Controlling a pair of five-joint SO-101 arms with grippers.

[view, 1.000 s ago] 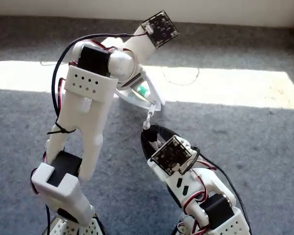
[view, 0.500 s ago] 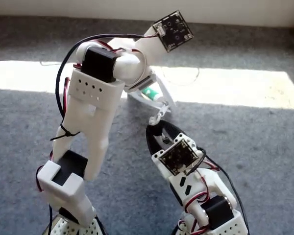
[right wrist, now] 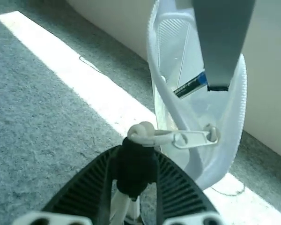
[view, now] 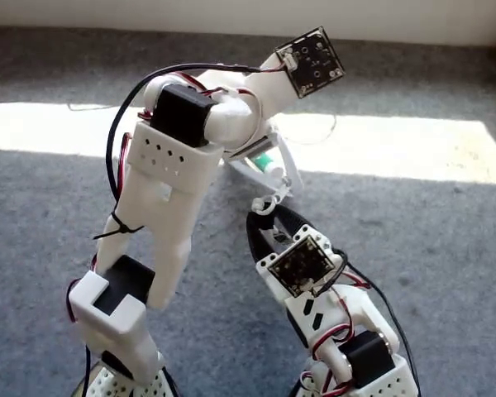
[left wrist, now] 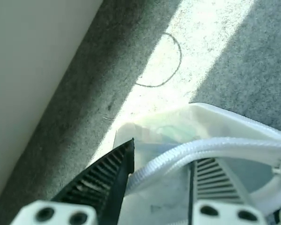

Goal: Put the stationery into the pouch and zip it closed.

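**Pouch (right wrist: 171, 44) held up, zip nearly ready**

It's held clear of the carpet (view: 413, 273) by the left gripper (left wrist: 161, 159), clamped on its rim, probably to tension the zip; the zip pull (right wrist: 189, 138) is pinched by the right gripper (right wrist: 138, 159); counted: one pouch, one pen-like item (right wrist: 189, 86) inside.

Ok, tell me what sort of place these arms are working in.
Probably an indoor room: grey carpet underneath, a pale wall along its far edge, and a band of sunlight across it, as if from a window.
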